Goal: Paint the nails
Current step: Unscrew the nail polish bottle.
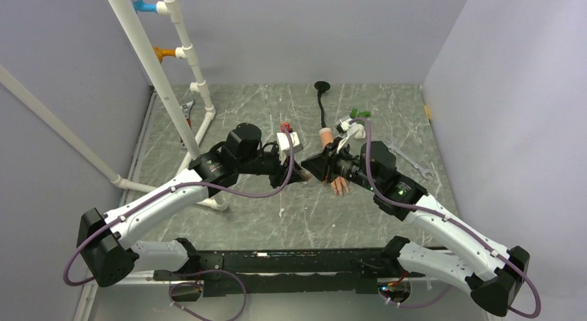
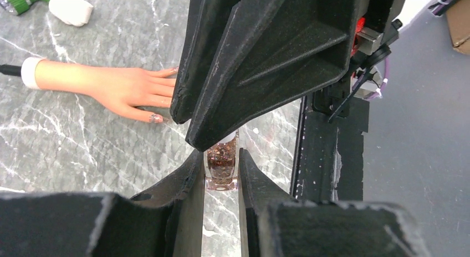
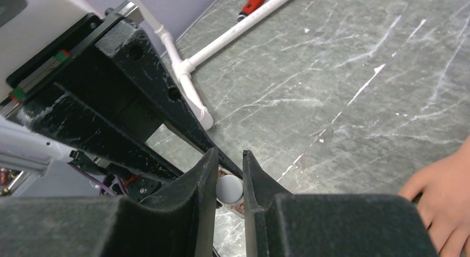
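Observation:
A small bottle (image 2: 221, 164) of brown glitter polish is held high above the table, and my left gripper (image 2: 221, 176) is shut on its glass sides. My right gripper (image 3: 228, 160) comes in from the other side and is shut on the bottle's round white cap (image 3: 229, 189). The two grippers meet at mid-table (image 1: 308, 170). The peach mannequin hand (image 2: 111, 85) lies flat just beyond them, fingers toward the grippers; its fingers (image 1: 339, 186) show under my right wrist. One of the nails (image 2: 157, 118) shows a glittery coat; the other nails are hidden or too small to judge.
A white pipe frame (image 1: 173, 93) stands at the left, its foot (image 3: 191, 91) close to the grippers. A green-and-white object (image 1: 354, 120) and a black stalk (image 1: 322, 99) lie behind the hand. A wrench (image 1: 408, 158) is on the right. A red-handled tool (image 3: 252, 2) lies by the pipe.

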Robot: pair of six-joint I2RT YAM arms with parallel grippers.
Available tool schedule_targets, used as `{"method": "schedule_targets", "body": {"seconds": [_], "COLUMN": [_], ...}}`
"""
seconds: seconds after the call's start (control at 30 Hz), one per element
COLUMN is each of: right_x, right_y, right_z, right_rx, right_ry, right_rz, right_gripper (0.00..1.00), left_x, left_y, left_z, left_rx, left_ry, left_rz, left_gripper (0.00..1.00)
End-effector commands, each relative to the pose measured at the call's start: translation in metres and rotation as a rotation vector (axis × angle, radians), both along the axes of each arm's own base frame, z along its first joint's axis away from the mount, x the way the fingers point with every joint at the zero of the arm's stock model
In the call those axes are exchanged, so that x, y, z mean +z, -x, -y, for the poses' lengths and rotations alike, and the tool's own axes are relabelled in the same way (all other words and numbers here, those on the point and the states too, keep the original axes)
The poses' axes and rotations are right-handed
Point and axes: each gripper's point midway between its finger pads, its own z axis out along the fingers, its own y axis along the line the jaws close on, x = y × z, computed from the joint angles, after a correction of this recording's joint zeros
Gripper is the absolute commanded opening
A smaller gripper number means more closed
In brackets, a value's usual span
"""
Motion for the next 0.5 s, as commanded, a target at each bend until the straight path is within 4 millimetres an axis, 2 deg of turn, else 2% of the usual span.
{"method": "schedule_targets", "body": {"seconds": [0.0,0.1,0.23,0.3,0.37,0.47], "right_x": [0.019,0.02,0.025,0.03,0.039,0.052], "right_y": [0.015,0.016,0.016,0.013,0.005,-0.005], "right_z": [-0.01,-0.009,-0.01,-0.01,-0.008,0.0], "right_rx": [0.12,0.113,0.11,0.089,0.024,-0.082], "right_ry": [-0.033,-0.047,-0.063,-0.078,-0.111,-0.139], "right_rz": [0.125,0.13,0.114,0.092,0.043,-0.025], "right_gripper": [0.02,0.09,0.52,0.68,0.76,0.8], "left_x": [0.047,0.049,0.049,0.049,0.049,0.048], "left_y": [0.013,0.014,0.012,0.009,0.008,0.006], "left_z": [0.009,0.008,0.007,0.007,0.007,0.007], "left_rx": [-0.104,-0.106,-0.09,-0.081,-0.076,-0.06], "left_ry": [0.144,0.149,0.145,0.139,0.138,0.133], "left_rz": [0.112,0.117,0.122,0.123,0.126,0.127], "left_gripper": [0.0,0.0,0.0,0.0,0.0,0.0]}}
